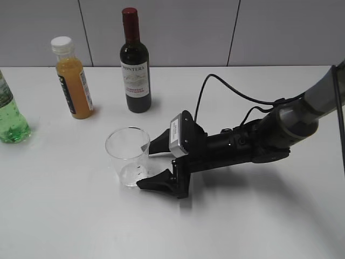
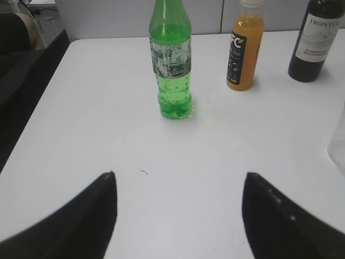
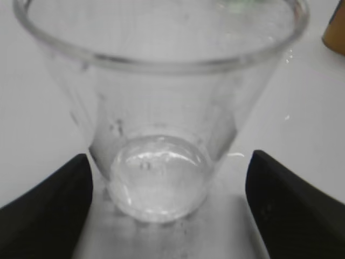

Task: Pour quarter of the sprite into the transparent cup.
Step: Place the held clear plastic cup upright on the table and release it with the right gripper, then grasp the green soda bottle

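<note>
Two hands are both gaping wide, gripping nothing. Right hand [image 1: 152, 164] is lying low on the white desk [image 1: 259, 216], fingers flanking the transparent cup [image 1: 128, 156] without touching. Sprite [image 2: 171, 59] is standing upright far left, beside the orange juice bottle [image 1: 73, 78] and wine bottle [image 1: 135, 62]. Left hand [image 2: 178, 205] is hovering near the sprite, well apart.

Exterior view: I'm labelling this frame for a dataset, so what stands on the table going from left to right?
Sprite → orange juice bottle → transparent cup, with the wine bottle behind it at about the same place across → right gripper, its fingers open on either side of the cup.
</note>
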`<state>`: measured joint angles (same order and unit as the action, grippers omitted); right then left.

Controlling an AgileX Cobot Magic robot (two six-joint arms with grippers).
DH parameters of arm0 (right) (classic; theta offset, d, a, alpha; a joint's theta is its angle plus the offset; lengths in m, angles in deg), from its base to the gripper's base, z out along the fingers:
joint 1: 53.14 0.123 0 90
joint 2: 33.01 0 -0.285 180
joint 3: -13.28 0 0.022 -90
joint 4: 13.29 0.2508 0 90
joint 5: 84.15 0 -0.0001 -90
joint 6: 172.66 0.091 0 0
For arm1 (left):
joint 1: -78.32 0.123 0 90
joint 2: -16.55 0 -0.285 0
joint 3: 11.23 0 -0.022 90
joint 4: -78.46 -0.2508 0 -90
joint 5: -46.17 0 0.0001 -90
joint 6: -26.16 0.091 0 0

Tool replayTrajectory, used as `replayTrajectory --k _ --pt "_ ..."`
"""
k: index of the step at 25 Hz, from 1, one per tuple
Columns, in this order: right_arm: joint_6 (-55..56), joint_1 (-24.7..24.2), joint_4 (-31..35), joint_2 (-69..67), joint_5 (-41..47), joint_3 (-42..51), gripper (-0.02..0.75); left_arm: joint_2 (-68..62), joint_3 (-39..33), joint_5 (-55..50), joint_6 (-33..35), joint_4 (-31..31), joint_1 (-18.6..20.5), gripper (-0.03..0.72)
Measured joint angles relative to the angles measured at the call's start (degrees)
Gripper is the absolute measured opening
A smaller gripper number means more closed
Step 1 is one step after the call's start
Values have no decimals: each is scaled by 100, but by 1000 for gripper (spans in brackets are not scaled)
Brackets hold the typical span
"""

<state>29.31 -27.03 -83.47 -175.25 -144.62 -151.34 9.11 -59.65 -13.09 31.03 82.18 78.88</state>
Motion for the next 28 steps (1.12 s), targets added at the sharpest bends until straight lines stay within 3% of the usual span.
replayTrajectory --k 13,20,23,28 --pt "-271 -640 -84 1028 426 727 690 0 0 0 0 0 0 553" --pt "-260 -800 6 1815 1843 736 687 0 0 0 0 0 0 553" --pt "-255 -805 600 2169 2672 742 680 0 0 0 0 0 0 553" --pt "-696 -811 2556 2787 3960 742 675 0 0 0 0 0 0 553"
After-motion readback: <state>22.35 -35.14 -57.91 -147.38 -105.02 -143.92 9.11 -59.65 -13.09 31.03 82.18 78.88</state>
